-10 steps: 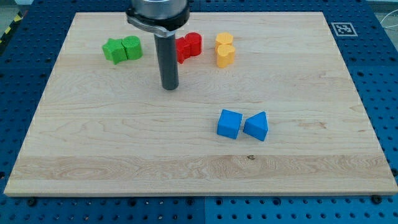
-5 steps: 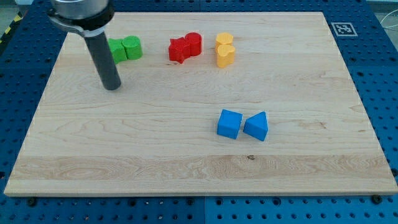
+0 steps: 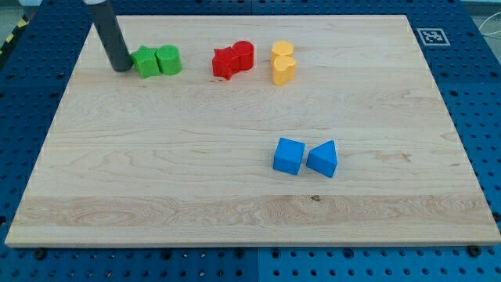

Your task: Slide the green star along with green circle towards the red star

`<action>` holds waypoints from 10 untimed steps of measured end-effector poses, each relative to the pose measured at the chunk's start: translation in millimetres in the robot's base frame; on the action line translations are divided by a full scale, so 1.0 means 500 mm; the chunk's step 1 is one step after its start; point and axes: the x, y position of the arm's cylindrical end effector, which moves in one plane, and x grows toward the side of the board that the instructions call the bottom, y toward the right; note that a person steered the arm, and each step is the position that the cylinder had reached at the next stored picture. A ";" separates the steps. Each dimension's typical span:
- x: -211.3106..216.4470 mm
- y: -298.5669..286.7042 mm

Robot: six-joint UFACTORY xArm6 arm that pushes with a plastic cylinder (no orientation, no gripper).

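The rod's tip [image 3: 122,68] stands just left of the green star [image 3: 145,62], which touches the green circle [image 3: 168,59] at the board's far left; the red star [image 3: 225,63] waits to their right. Small, light, rigid blocks, they look best pushed squarely from the star's left face, lest the pair split

there's just the one camera, set above the near edge of the wooden board [image 3: 235,157] and tilted down toward 12 o'clock, so the far edge looks narrower than the near one. it stands back enough to hold the whole board, with blue perforated table [image 3: 485,117] showing round it and a printed marker [image 3: 430,36] at about 1 o'clock. no second view shares anything.
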 end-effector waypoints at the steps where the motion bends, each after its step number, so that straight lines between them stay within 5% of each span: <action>1: -0.048 0.011; 10: 0.068 0.116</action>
